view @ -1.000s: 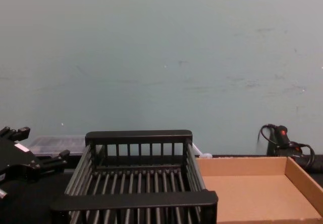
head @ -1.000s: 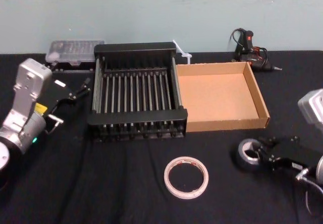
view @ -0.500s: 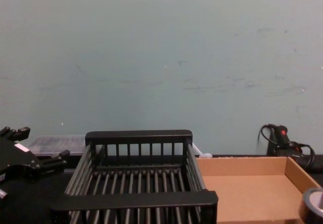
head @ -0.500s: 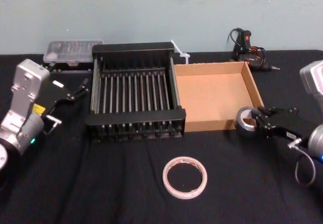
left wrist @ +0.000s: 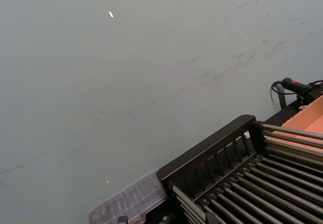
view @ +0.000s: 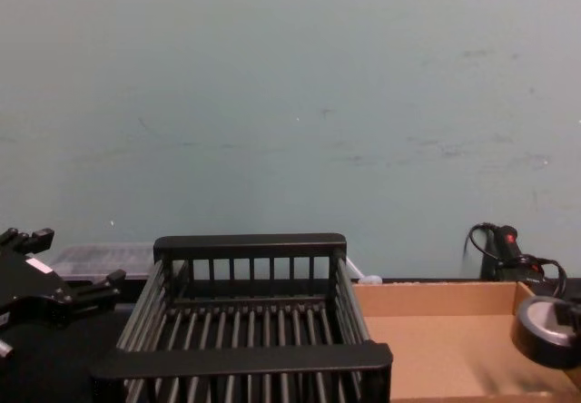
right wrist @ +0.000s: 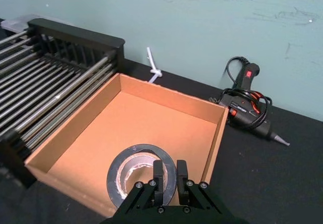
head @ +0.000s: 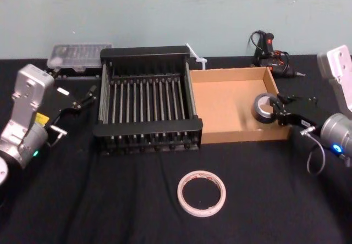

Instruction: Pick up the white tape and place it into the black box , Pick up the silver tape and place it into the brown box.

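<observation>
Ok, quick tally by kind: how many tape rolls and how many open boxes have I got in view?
Tape rolls: 2, the white tape on the cloth and the silver tape in the right gripper.
Open boxes: 2, the black box and the brown box.
Total: 4.

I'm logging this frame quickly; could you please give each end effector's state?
Left end effector: open, holding nothing.
Right end effector: shut on the silver tape, over the brown box.

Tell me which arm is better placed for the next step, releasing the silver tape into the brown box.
Right. The right hand grips the silver tape above the brown box; the left hand hangs open beside the black box.
</observation>
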Tool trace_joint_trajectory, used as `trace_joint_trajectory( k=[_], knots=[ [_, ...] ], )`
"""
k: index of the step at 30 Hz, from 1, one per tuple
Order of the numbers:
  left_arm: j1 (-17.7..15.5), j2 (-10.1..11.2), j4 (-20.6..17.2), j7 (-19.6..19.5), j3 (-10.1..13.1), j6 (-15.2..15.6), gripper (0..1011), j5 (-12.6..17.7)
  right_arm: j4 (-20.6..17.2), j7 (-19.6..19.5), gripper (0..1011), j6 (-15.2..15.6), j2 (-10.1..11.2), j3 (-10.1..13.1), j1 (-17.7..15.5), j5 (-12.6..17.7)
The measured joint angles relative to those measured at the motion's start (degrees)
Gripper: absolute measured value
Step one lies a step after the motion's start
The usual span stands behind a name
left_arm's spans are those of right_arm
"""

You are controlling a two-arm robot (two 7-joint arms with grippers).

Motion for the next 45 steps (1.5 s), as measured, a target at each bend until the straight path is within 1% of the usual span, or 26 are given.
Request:
trace_joint_trajectory(
  k=[4, 10, 22, 26, 27, 28, 29, 31, 32, 33, 34, 35, 37, 40, 41, 42, 43, 44, 45],
  knots=[
    [0.0, 0.0, 0.0, 0.0, 0.0, 0.0, 1001, 0.0, 2.31, -0.07, 158, 0.0, -1.39, -0.31, 1.85, -0.92],
    [0.0, 0.0, 0.0, 0.0, 0.0, 0.0, 1001, 0.0, 4.19, -0.07, 158, -0.33, -2.73, -0.42, 3.18, -2.06],
    [0.0, 0.0, 0.0, 0.0, 0.0, 0.0, 1001, 0.0, 3.91, -0.06, 158, -0.3, -2.5, -0.41, 3.02, -1.99],
    [0.0, 0.0, 0.0, 0.0, 0.0, 0.0, 1001, 0.0, 3.84, -0.05, 202, -0.29, -2.45, -0.39, 2.96, -1.92],
    [0.0, 0.0, 0.0, 0.0, 0.0, 0.0, 1001, 0.0, 3.81, -0.04, 253, -0.29, -2.43, -0.39, 2.94, -1.89],
    [0.0, 0.0, 0.0, 0.0, 0.0, 0.0, 1001, 0.0, 3.8, -0.04, 280, -0.28, -2.43, -0.39, 2.93, -1.88],
    [0.0, 0.0, 0.0, 0.0, 0.0, 0.0, 1001, 0.0, 3.78, -0.03, 339, -0.28, -2.41, -0.39, 2.92, -1.86],
    [0.0, 0.0, 0.0, 0.0, 0.0, 0.0, 1001, 0.0, 3.77, -0.03, 339, -0.27, -2.41, -0.39, 2.92, -1.85],
    [0.0, 0.0, 0.0, 0.0, 0.0, 0.0, 1001, 0.0, 3.76, -0.02, 392, -0.26, -2.41, -0.39, 2.91, -1.84],
    [0.0, 0.0, 0.0, 0.0, 0.0, 0.0, 1001, 0.0, 3.75, -0.01, 419, -0.26, -2.4, -0.39, 2.91, -1.83],
    [0.0, 0.0, 0.0, 0.0, 0.0, 0.0, 1002, 0.0, 3.74, -0.01, 481, -0.26, -2.39, -0.39, 2.9, -1.82],
    [0.0, 0.0, 0.0, 0.0, 0.0, 0.0, 1001, 0.0, 3.74, -0.01, 501, -0.25, -2.39, -0.39, 2.9, -1.82],
    [0.0, 0.0, 0.0, 0.0, 0.0, 0.0, 1001, 0.0, 3.73, 0.0, 580, -0.24, -2.37, -0.4, 2.88, -1.81],
    [0.0, 0.0, 0.0, 0.0, 0.0, 0.0, 1001, 0.0, 3.71, 0.0, 643, -0.23, -2.36, -0.4, 2.87, -1.79],
    [0.0, 0.0, 0.0, 0.0, 0.0, 0.0, 1001, 0.0, 3.71, 0.0, 702, -0.23, -2.35, -0.4, 2.87, -1.79],
    [0.0, 0.0, 0.0, 0.0, 0.0, 0.0, 1001, 0.0, 3.7, 0.0, 737, -0.22, -2.35, -0.4, 2.86, -1.78],
    [0.0, 0.0, 0.0, 0.0, 0.0, 0.0, 1001, 0.0, 3.7, 0.0, 737, -0.21, -2.34, -0.4, 2.86, -1.78],
    [0.0, 0.0, 0.0, 0.0, 0.0, 0.0, 1002, 0.0, 3.7, 0.0, 791, -0.21, -2.34, -0.4, 2.86, -1.78],
    [0.0, 0.0, 0.0, 0.0, 0.0, 0.0, 1001, 0.0, 3.69, 0.0, 815, -0.21, -2.34, -0.4, 2.85, -1.77]
  ],
)
